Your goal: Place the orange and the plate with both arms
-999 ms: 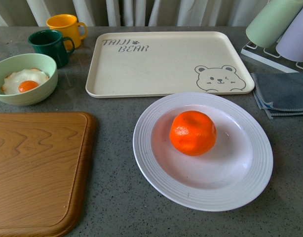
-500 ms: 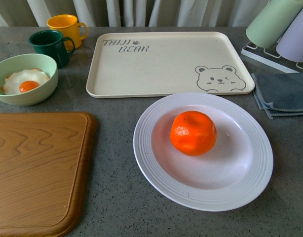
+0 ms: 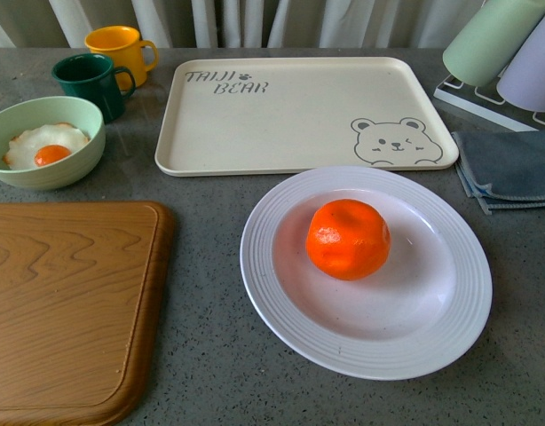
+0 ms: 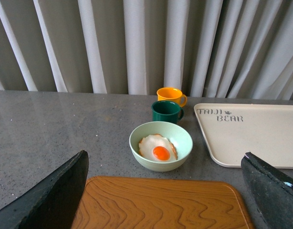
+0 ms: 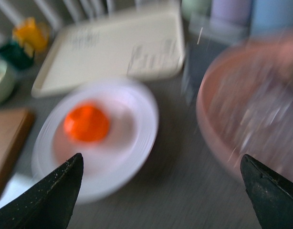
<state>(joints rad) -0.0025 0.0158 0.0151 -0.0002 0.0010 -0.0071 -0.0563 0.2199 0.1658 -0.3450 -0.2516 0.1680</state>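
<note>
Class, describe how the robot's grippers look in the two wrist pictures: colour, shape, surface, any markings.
The left gripper has two near-black, wedge-shaped fingers tapering to a tip, matte and finely speckled; one bears a small pale blue spot. The right gripper has the same dark tapered fingers. No cables or arm links show in any view.
</note>
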